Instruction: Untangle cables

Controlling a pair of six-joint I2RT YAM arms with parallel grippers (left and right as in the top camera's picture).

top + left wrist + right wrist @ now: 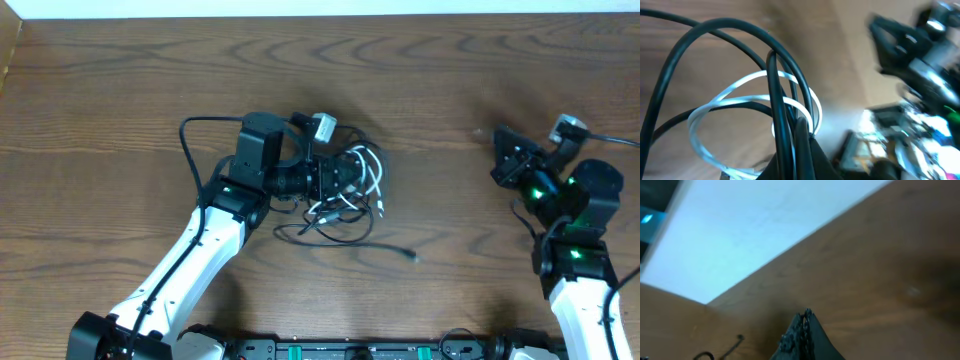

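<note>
**Two arms, one knot: the left has hold of the pile**

Most of the wooden table is bare. We see the left arm reaching in towards the middle, while the right arm stands well apart at the far right.

The cables lie bunched in a loose heap just right of centre. The left gripper is buried in the top of it. From the left wrist view, its fingers look clamped around a black cable that runs straight down into them, with a white cable looping around it. The right gripper has its fingers pressed together on nothing, over bare wood.

We judge the work to be at an early stage, with one strand being pulled free and the knot not yet loosened. One black plug end trails out alone towards the right.

Next, we would want the right gripper to come across, spread its fingers and pin the heap. The left could then draw its strand clear without dragging everything along.
</note>
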